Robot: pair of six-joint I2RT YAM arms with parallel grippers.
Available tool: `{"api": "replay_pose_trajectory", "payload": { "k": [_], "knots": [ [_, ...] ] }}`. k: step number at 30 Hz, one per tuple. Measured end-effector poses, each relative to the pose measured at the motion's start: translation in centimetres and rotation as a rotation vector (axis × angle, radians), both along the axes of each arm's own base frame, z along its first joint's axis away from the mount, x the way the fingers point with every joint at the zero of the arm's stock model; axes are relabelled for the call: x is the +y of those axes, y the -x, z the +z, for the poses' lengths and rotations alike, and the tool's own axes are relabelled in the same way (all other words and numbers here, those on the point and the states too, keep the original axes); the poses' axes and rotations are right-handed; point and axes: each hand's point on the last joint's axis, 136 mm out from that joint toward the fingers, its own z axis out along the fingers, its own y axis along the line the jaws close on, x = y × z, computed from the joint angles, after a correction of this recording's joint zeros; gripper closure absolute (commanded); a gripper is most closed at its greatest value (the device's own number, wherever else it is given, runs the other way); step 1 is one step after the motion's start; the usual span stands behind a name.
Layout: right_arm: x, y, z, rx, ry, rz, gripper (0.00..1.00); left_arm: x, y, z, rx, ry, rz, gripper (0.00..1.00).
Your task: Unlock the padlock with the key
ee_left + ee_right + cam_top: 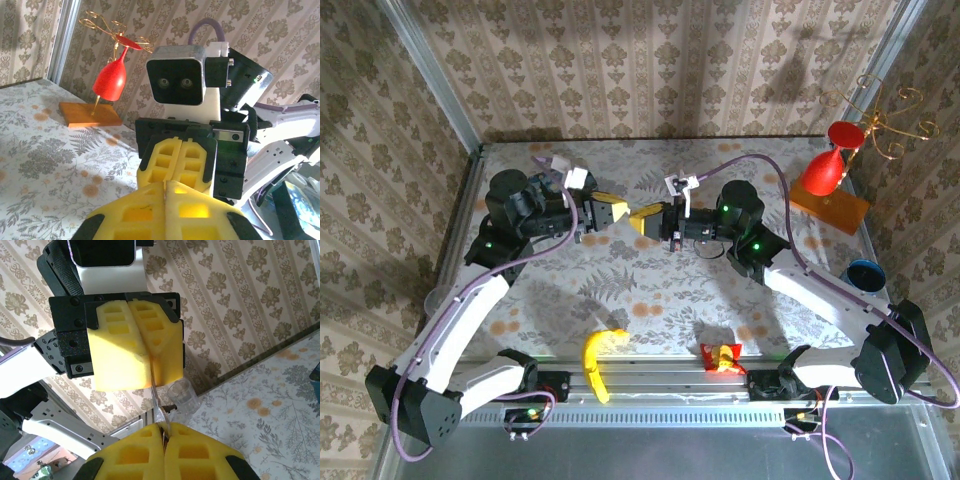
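Risk is centred on the hand-over held at the middle of the scene. In the top view the left pincer [618,211] and the right pincer [642,220] are met tip to tip over the centre of the surface [650,290]. The padlock is too small to be picked out there, so its place cannot be told. Should the piece between the tips be released by both at once, it would be dropped onto the busy floral pattern, where so slight a thing would be hard to find.

In the left wrist view the left pincer [165,189] is seen at the bottom of the frame with its yellow pads pressed together along one seam. The right pincer [181,167] is faced at the centre, likewise closed. The two sets of pads are nearly touching, so a forward push by either arm could jam foam against foam and twist whatever is clamped.

In the right wrist view a thin silvery piece, judged to be the key [158,402], is seen running from the closed seam of the left pincer [150,375] at upper centre down into the closed seam of the right pincer [164,434] at the bottom. It appears pinched at both ends. If the arms are drawn apart while both grips are kept, the key could be bent or wrenched askew. If only its edge is caught by the right pads, it could slip out once the left grip is eased, or be left at an angle useless for a small keyhole.
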Motion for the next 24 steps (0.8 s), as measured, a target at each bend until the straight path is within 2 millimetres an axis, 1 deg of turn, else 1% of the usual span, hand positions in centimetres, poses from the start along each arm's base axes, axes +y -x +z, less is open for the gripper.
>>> {"api": "replay_pose_trajectory", "payload": {
  "k": [2,4,5,7,9,11,13,16,19,21,24],
  "knots": [
    [-0.1,-0.2,-0.2,0.009,0.007,-0.014,1.0,0.2,-0.2,0.0,0.011,0.002,0.013,0.28],
    [-0.1,-0.6,-0.5,0.021,0.016,-0.036,1.0,0.6,-0.6,0.0,0.015,0.004,0.038,0.03],
    [-0.2,-0.8,-0.8,0.033,0.024,-0.053,1.0,0.8,-0.8,0.0,0.019,0.005,0.057,0.0],
    [-0.4,-1.4,-1.4,0.058,0.045,-0.089,1.0,1.3,-1.5,-0.1,0.029,0.004,0.102,0.0],
    [-0.8,-2.3,-2.1,0.087,0.069,-0.145,1.0,2.0,-2.6,-0.3,0.039,-0.002,0.174,0.0],
    [-1.3,-3.1,-2.8,0.111,0.09,-0.2,1.0,3.0,-4.1,-0.8,0.053,-0.02,0.276,0.0],
    [-1.9,-3.9,-3.3,0.131,0.106,-0.258,1.0,4.5,-6.2,-1.7,0.075,-0.056,0.408,0.0],
    [-3.1,-4.9,-3.8,0.155,0.128,-0.342,1.0,7.2,-10.0,-3.9,0.131,-0.144,0.621,0.0],
    [-3.8,-5.5,-4.4,0.174,0.15,-0.398,1.0,10.6,-15.0,-6.8,0.187,-0.249,0.825,0.0],
    [-4.2,-5.9,-5.1,0.191,0.171,-0.426,1.0,13.2,-18.6,-9.7,0.237,-0.349,0.946,0.0],
    [-4.6,-6.1,-5.8,0.21,0.193,-0.452,1.0,16.3,-23.6,-13.8,0.301,-0.491,1.063,0.0]
  ]
}}
